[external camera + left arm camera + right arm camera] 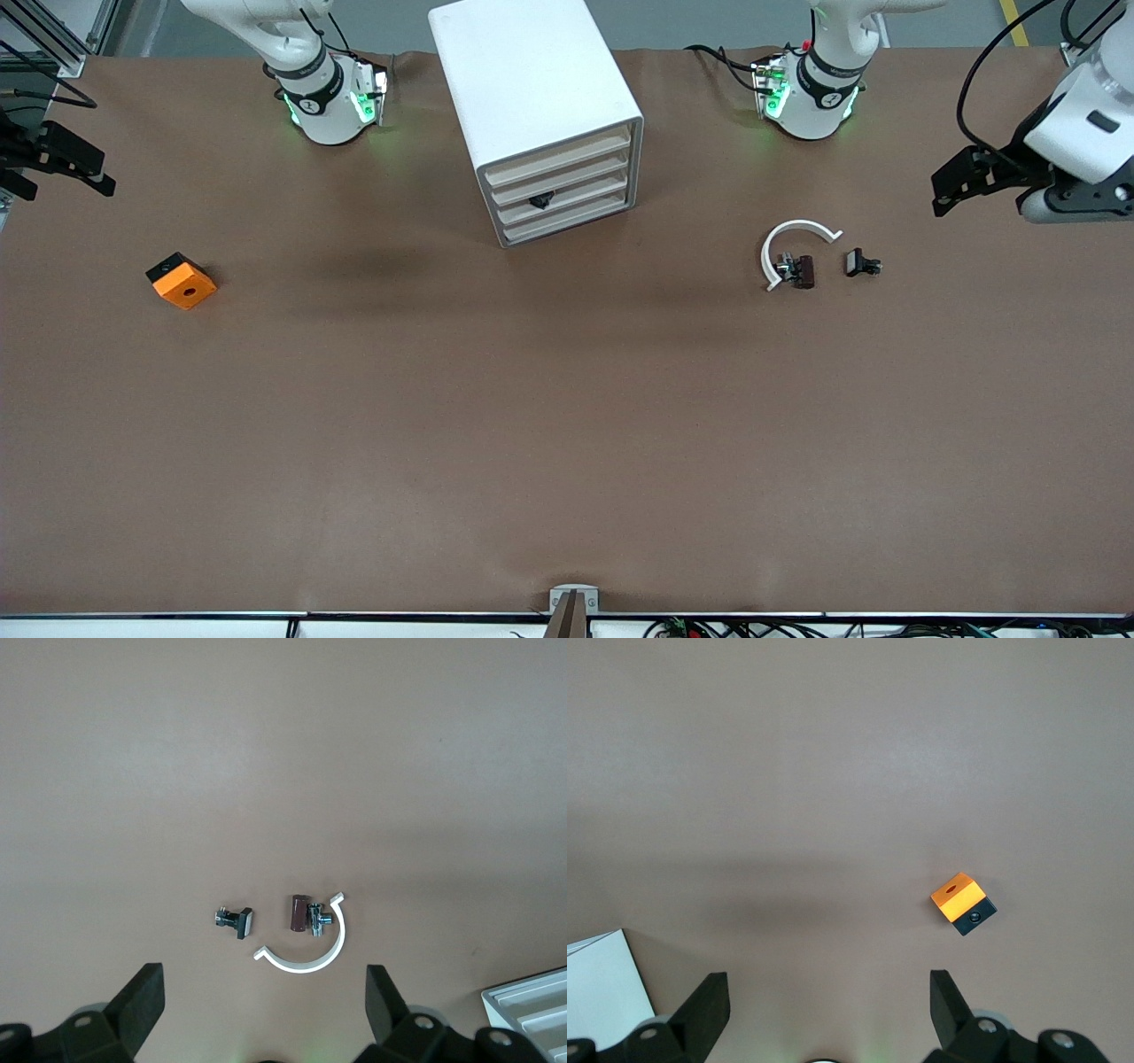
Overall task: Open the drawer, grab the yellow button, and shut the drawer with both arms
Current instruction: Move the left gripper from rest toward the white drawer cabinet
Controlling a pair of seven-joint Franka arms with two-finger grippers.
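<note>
The white cabinet [523, 80] stands at the table's back middle with all four cream-fronted drawers [567, 174] pushed in; the third from the top bears a small black knob [541, 201]. The button is hidden. My left gripper [939, 195] hangs open and empty over the left arm's end of the table; in the left wrist view [264, 992] nothing lies between its fingers. My right gripper [102, 175] hangs open and empty over the right arm's end, as the right wrist view [828, 992] also shows. Both are well apart from the cabinet.
An orange block with a black hole [182, 281] lies toward the right arm's end, also in the right wrist view [961, 902]. A white arc [793, 248] with small dark parts [861, 263] lies toward the left arm's end, also in the left wrist view [310, 948].
</note>
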